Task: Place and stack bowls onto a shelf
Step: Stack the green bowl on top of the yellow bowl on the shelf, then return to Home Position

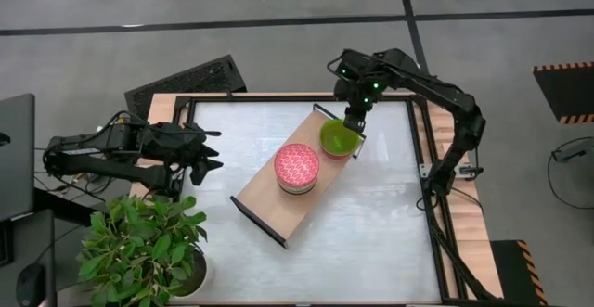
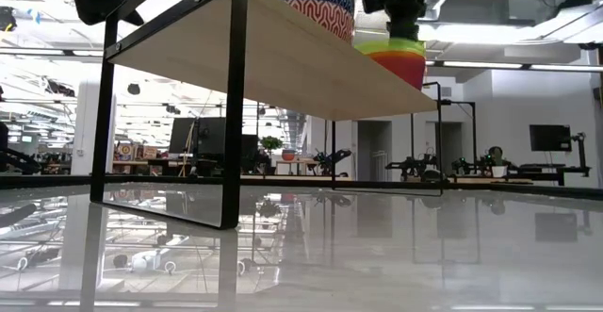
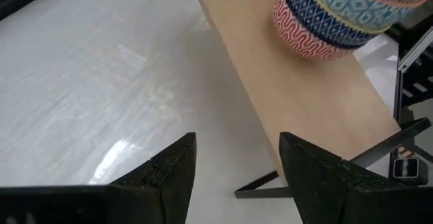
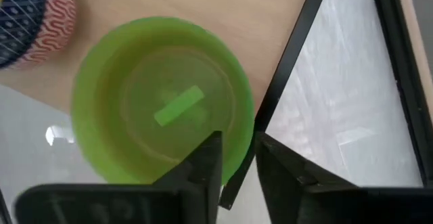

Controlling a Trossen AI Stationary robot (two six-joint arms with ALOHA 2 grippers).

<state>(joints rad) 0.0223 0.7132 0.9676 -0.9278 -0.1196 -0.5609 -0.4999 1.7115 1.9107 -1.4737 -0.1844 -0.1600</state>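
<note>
You see two stacks on the shelf [image 1: 295,188]: green bowl [image 1: 340,137] over yellow and red, pink-topped patterned stack [image 1: 297,167] with count unclear, right gripper [image 1: 354,121] slightly parted astride the green rim, left gripper [image 1: 210,150] open, empty, off the shelf.

Overhead camera looks straight down on the long light-wood shelf [image 1: 295,177]. A table-level camera views it from beneath; both wrist cameras look down closely.

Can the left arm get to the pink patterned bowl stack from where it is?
Probably yes. The left gripper waits open beside the table's left edge, and only bare tabletop lies between it and the pink stack on the shelf.
</note>
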